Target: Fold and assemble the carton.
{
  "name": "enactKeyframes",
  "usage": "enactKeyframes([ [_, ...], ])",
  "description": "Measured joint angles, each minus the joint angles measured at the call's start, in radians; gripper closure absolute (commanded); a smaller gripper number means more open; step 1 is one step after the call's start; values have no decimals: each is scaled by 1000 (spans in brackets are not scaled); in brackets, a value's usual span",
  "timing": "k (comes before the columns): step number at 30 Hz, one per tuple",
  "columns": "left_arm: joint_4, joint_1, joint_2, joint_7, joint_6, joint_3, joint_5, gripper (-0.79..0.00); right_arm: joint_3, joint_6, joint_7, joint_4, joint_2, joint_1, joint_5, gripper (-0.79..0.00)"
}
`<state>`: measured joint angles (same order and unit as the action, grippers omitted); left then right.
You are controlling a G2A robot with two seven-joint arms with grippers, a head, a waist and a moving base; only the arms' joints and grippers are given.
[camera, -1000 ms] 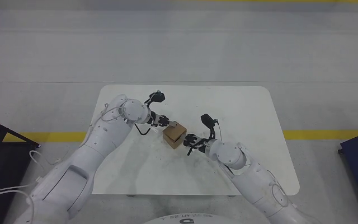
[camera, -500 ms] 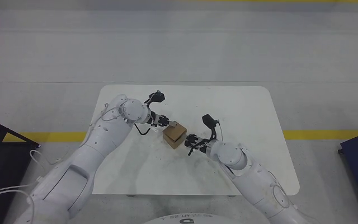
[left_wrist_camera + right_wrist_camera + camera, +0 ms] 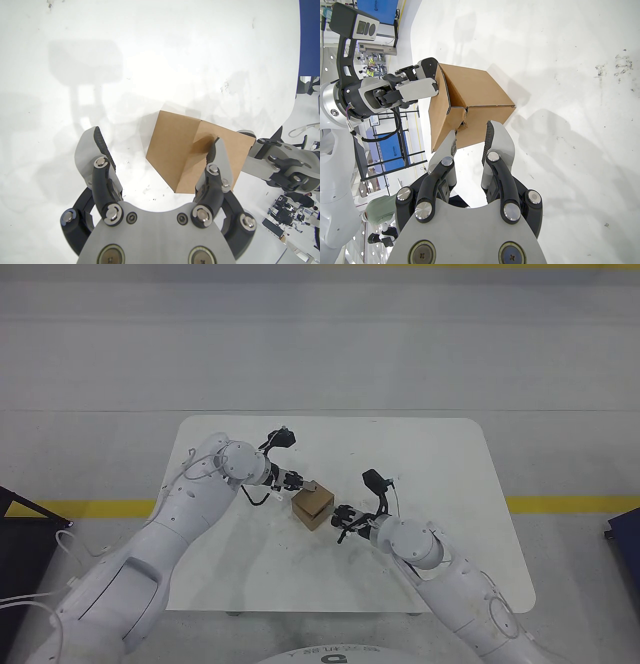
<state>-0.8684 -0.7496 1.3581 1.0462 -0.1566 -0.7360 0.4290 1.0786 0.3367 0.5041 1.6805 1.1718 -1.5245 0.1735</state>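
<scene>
- Carton [image 3: 312,505], top view: sits near the middle of the table [image 3: 440,454], turned corner-on to its edges, hemmed between left gripper [image 3: 295,481] on the far side and right gripper [image 3: 343,518] on the near side.
- Same view: looks close to cubic, so offers no clear long axis.
- Left wrist view: shows left gripper [image 3: 157,137] spread wide, one pad laid against a brown wall of the carton [image 3: 170,150], the other pad well clear over bare table.
- Right wrist view: shows right gripper [image 3: 472,135] part-spread and, as far as can be told, pinching nothing. One finger sits behind a loose flap [image 3: 440,120], the other just in front of the flapped face of the carton [image 3: 475,85]. Also catches left gripper [image 3: 430,75] touching the far wall.
- Same view: has the flapped end pointing toward right gripper, that flap standing ajar, seam not flush.
- Step in hand, as judged: closing that end.
  - Keep the left pad as a firm backstop.
  - Press the ajar flap along its crease, not at its corner.
  - Push straight toward the backstop so nothing slides or twists.
  - Ease in slowly to spare the crumpled seam corner.
</scene>
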Motion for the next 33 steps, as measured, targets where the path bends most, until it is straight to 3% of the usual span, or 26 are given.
enactKeyframes([
  [33,-41,-20,-7,5,20,-17,31,-727,4,17,2,-25,5,22,-42,-323],
])
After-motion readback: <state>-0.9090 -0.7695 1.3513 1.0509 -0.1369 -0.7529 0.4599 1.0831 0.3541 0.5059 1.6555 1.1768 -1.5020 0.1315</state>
